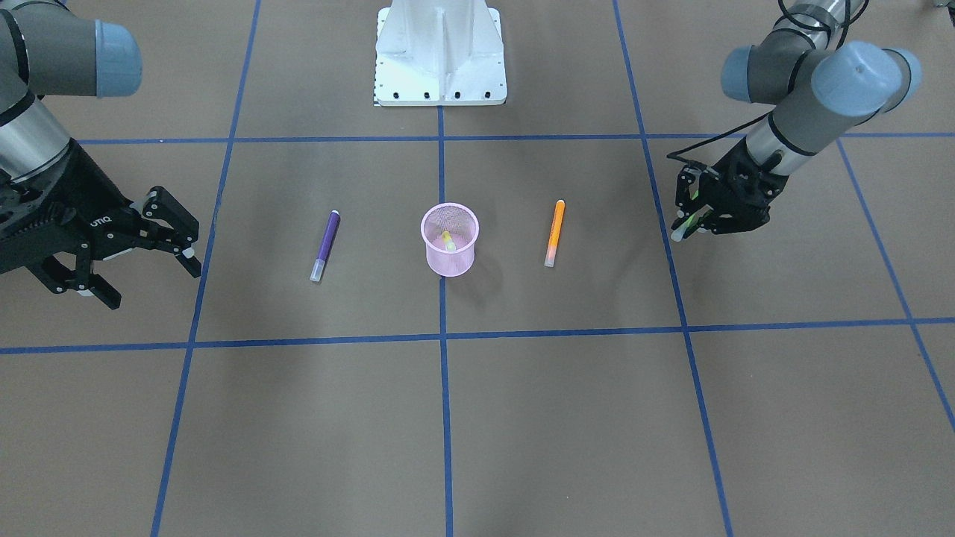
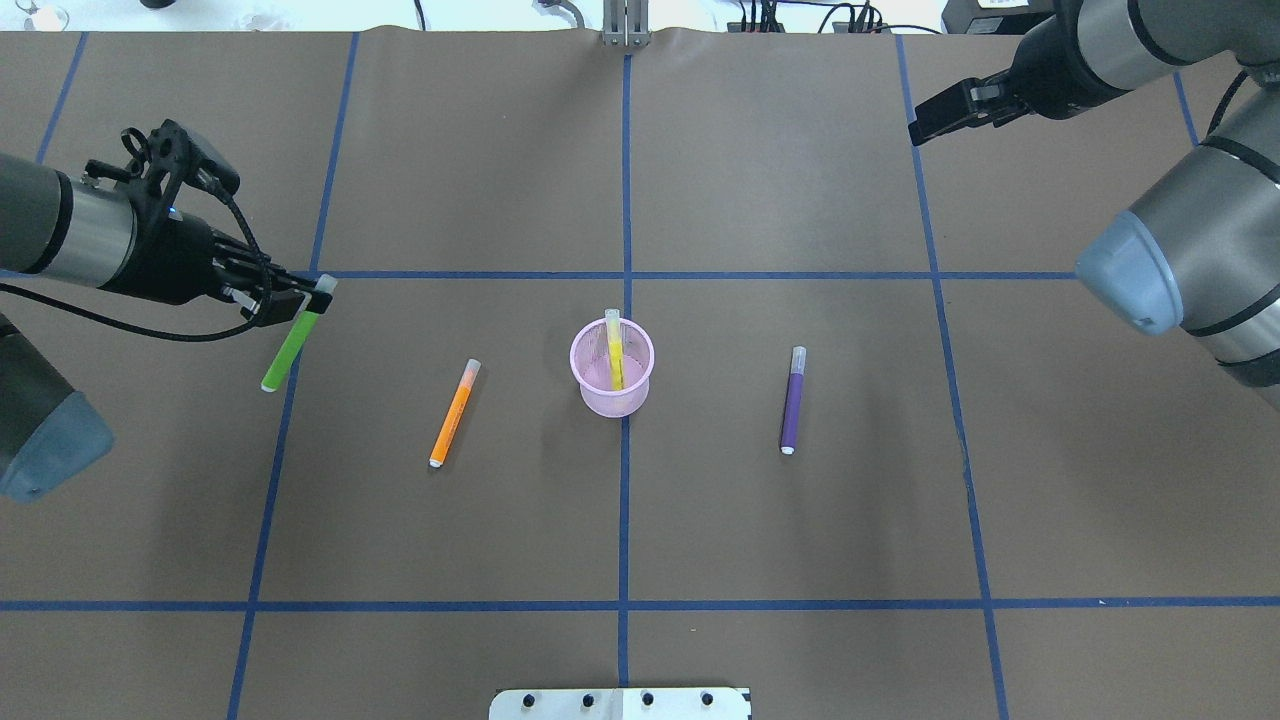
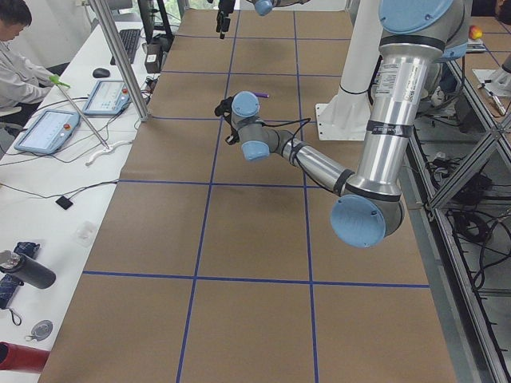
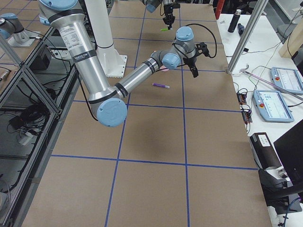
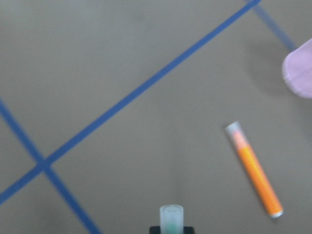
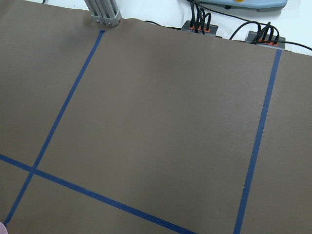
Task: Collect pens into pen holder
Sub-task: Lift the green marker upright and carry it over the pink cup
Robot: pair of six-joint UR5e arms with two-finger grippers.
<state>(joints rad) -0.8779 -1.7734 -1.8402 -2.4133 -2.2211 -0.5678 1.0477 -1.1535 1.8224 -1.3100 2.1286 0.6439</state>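
Your left claw (image 2: 296, 300) is pinching the green pen (image 2: 291, 345) by its cap end, and your right claw (image 1: 145, 261) is hanging spread. The orange pen (image 2: 453, 412) and purple pen (image 2: 792, 400) are lying on the table (image 2: 700, 520), either side of the pen holder (image 2: 612, 398).

A brown table (image 2: 800, 520) gridded with blue tape (image 2: 624, 520) carries a pink wire-mesh pen holder (image 2: 612, 400) at centre. An orange pen (image 2: 453, 415) lies flat to the robot's left and a purple pen (image 2: 792, 405) to its right.

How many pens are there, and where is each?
4. The yellow pen is in the pen holder, the green pen in the left gripper; the orange pen and purple pen lie on the table. None seems hidden.
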